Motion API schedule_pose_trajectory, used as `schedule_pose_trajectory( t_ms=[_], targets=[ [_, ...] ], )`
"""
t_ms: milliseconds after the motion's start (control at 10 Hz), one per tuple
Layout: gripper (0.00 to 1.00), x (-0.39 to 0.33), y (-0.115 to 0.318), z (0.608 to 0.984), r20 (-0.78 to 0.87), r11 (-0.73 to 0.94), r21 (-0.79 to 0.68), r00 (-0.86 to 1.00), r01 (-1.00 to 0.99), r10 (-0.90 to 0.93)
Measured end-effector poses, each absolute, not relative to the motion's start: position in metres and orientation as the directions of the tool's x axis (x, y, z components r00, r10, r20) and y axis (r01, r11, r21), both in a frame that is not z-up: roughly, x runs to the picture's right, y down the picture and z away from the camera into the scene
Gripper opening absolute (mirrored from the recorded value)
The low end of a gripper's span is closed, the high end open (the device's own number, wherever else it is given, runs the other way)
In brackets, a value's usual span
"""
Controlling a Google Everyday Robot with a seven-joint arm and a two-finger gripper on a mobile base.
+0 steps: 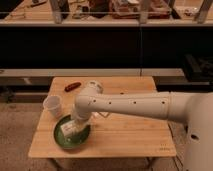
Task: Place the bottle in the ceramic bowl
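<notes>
The gripper (77,120) hangs directly over the green bowl (61,140) (whether it is spread or clamped cannot be told). The pale bottle (68,129) sits inside the bowl, under the gripper. A white cup (53,106) stands just behind the bowl.

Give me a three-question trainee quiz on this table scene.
1. True or false: the end effector is over the green bowl.
2. Which lies nearest the far left corner of the table? A) white cup B) red object C) green bowl
3. Fill in: the pale bottle sits inside the ___.

Key: 1 true; 2 B; 3 bowl.
</notes>
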State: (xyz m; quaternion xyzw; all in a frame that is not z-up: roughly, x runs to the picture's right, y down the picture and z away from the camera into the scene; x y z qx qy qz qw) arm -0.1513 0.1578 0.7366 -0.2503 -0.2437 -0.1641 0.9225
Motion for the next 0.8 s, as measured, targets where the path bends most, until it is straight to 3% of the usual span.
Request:
schedule_pose_trajectory(
  t_ms=[300,800],
  targets=[
    [0.79,-0.168,0.161,0.724,0.555,0.771,-0.387,0.796,0.506,-0.243],
    [0.80,-0.166,0.164,0.723,0.625,0.747,-0.393,0.752,0.537,-0.212]
  ],
)
